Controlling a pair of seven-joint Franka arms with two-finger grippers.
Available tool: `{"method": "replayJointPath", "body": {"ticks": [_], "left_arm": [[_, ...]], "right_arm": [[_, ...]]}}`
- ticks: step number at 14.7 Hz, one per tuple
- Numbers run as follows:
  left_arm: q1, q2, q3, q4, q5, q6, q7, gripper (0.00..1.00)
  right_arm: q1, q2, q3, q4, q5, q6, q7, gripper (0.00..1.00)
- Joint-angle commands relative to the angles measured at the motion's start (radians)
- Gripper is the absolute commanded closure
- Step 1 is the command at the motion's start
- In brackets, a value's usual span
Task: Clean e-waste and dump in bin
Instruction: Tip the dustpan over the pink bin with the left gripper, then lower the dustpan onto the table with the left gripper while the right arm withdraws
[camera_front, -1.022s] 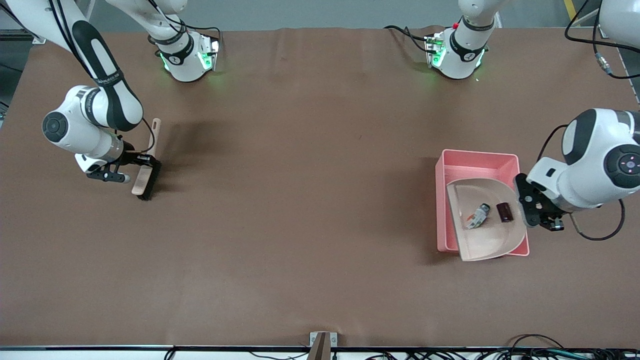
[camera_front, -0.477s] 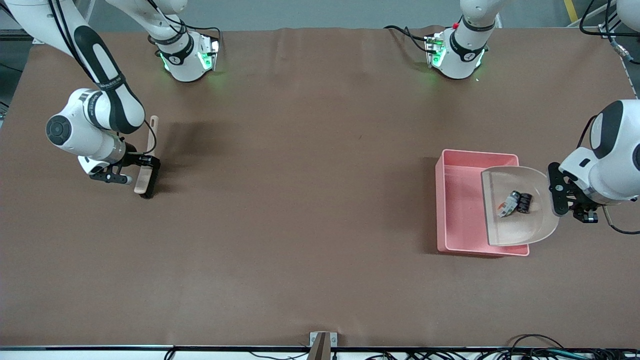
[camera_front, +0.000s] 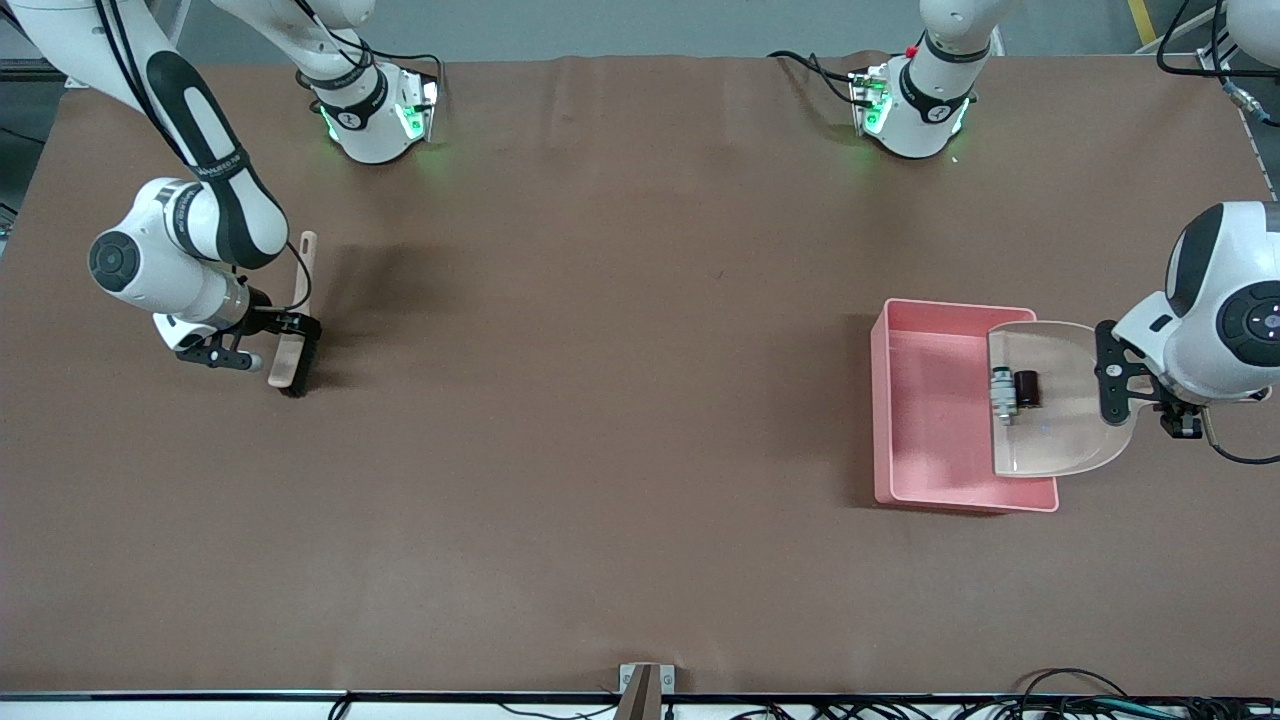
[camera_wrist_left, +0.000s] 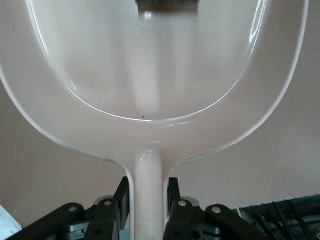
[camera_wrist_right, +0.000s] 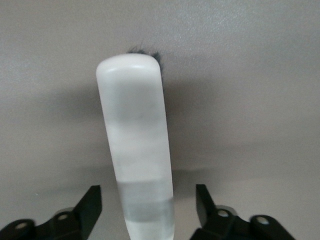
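Observation:
My left gripper (camera_front: 1115, 388) is shut on the handle of a beige dustpan (camera_front: 1060, 425) and holds it tilted over the pink bin (camera_front: 882, 400). The e-waste lies near the pan's open lip, above the bin. One piece is whitish-grey (camera_front: 1001, 394) and one is a dark stubby cylinder (camera_front: 1027, 387). In the left wrist view my left gripper (camera_wrist_left: 148, 187) clamps the handle below the dustpan (camera_wrist_left: 150, 60), and a dark piece (camera_wrist_left: 167, 5) shows at the pan's mouth. My right gripper (camera_front: 262, 340) is open around the handle of a brush (camera_front: 290, 352) that lies on the table.
In the right wrist view the brush handle (camera_wrist_right: 135, 125) runs between the jaws of my right gripper (camera_wrist_right: 148, 192) without touching them. The brown table (camera_front: 600, 400) stretches between brush and bin. The arm bases stand along the edge farthest from the camera.
My left gripper has drawn the dustpan toward the left arm's end of the table and turned it. The two pieces have slid to the pan's lip. The right arm has barely moved.

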Motion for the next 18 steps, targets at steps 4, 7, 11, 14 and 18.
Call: {"method": "replayJointPath", "body": {"ticks": [4,7,11,14,18], "left_arm": [[-0.039,-0.018,-0.010,-0.005,0.088,-0.080,-0.068,0.99],[-0.039,-0.020,-0.010,0.012,0.106,-0.080,-0.067,0.99],[-0.039,-0.018,-0.094,0.098,0.036,-0.080,-0.099,0.99],[-0.088,0.011,-0.146,0.170,-0.061,-0.067,-0.166,0.99],[-0.241,0.094,-0.148,0.213,-0.087,-0.065,-0.329,0.99]], "right_arm": [[-0.012,-0.087,0.016,0.142,0.005,-0.235,0.020,0.00],[-0.013,-0.203,0.016,0.150,0.003,-0.285,0.018,0.00],[-0.007,-0.369,0.019,0.185,0.003,-0.444,0.018,0.00],[-0.007,-0.398,0.020,0.332,0.003,-0.630,0.020,0.00],[0.010,-0.398,0.020,0.526,-0.009,-0.809,0.050,0.00]]}}
